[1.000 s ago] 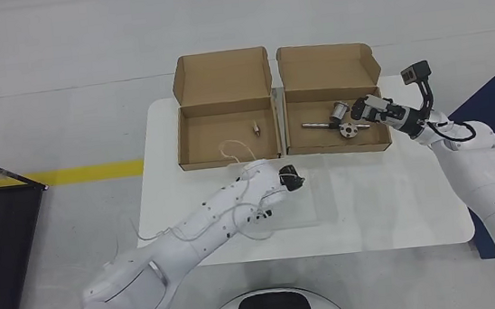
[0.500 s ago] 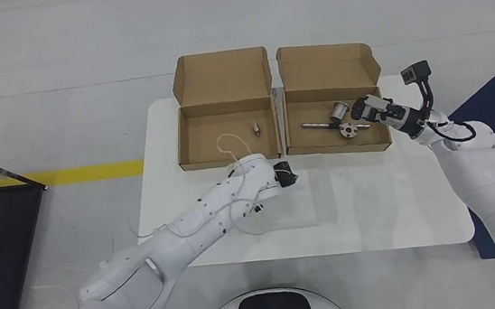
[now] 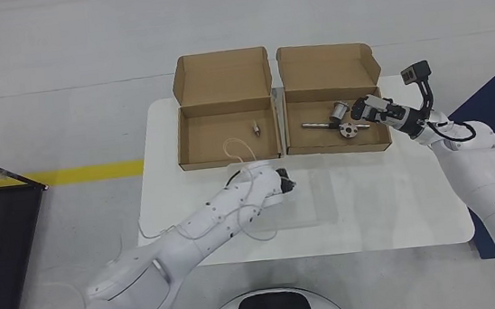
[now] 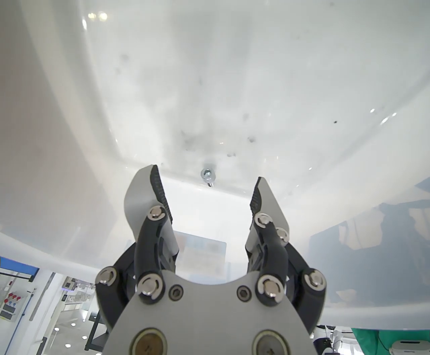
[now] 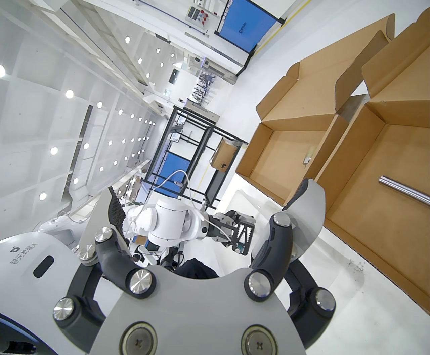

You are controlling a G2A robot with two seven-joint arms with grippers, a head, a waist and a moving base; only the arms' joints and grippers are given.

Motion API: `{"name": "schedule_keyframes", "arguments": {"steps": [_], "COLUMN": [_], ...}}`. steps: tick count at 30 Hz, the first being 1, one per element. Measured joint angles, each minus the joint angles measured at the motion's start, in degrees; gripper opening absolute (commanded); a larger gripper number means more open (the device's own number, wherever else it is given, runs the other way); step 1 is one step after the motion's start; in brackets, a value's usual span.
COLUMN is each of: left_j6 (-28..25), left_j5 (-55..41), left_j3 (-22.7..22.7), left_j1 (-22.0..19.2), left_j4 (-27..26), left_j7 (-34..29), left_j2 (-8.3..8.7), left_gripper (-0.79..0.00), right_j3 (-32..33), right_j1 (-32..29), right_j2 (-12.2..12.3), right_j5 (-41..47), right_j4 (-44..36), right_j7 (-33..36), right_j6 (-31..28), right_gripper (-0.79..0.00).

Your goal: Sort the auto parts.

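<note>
White table [image 3: 397, 193] with two open cardboard boxes side by side at the far edge; left box [image 3: 210, 145] holding one small part [image 3: 255, 128]; right box [image 3: 311, 110] holding a steel rod [image 3: 319, 125] and a round disc [image 3: 347, 129]; clear tray [image 4: 235, 84] on the table nearer the robot; right gripper [image 3: 361, 111] over the right box, fingers spread wide, nothing in them; left gripper [image 3: 287, 185] low over the tray, fingers open, empty, gap far wider than the target; small bolt [image 4: 207, 176] lying in the tray close to its edge, just ahead of the tips and centred between them. Likely next: drop and close on the bolt. Risks, as judged: tiny round part on slick plastic, easy to squirt out or roll on an off-centre close; tips catching the tray edge and shoving the tray; weak pinch dropping it on the way to a box.
</note>
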Motion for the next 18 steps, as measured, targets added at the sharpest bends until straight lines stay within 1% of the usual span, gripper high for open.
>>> {"name": "schedule_keyframes", "arguments": {"steps": [3, 4, 5, 9, 13, 16, 18], "left_j6": [-0.51, -0.59, -0.71, -1.11, -1.33, -1.68, -2.06], "left_j5": [0.25, 0.37, 0.48, 0.75, 0.92, 1.02, 1.05], "left_j3": [0.23, 0.29, 0.36, 0.56, 0.65, 0.88, 1.18], "left_j1": [0.07, 0.10, 0.14, 0.26, 0.29, 0.30, 0.33], "left_j4": [0.70, 0.88, 1.07, 1.58, 2.17, 2.77, 3.35], "left_j7": [-0.46, -0.56, -0.64, -0.96, -1.04, -1.18, -1.32], "left_j2": [-0.26, -0.33, -0.42, -0.74, -1.09, -1.44, -1.76], "left_gripper": [-0.363, -0.369, -0.394, -0.406, -0.440, -0.446, -0.468], "right_j3": [0.00, 0.00, 0.00, 0.00, 0.00, 0.00, 0.00], "right_j1": [0.00, 0.00, 0.00, 0.00, 0.00, 0.00, 0.00], "right_j2": [0.00, 0.00, 0.00, 0.00, 0.00, 0.00, 0.00], "right_j5": [0.00, 0.00, 0.00, 0.00, 0.00, 0.00, 0.00], "right_j4": [0.00, 0.00, 0.00, 0.00, 0.00, 0.00, 0.00], "right_j7": [0.00, 0.00, 0.00, 0.00, 0.00, 0.00, 0.00], "right_j6": [0.00, 0.00, 0.00, 0.00, 0.00, 0.00, 0.00], "right_gripper": [0.000, 0.000, 0.000, 0.000, 0.000, 0.000, 0.000]}}
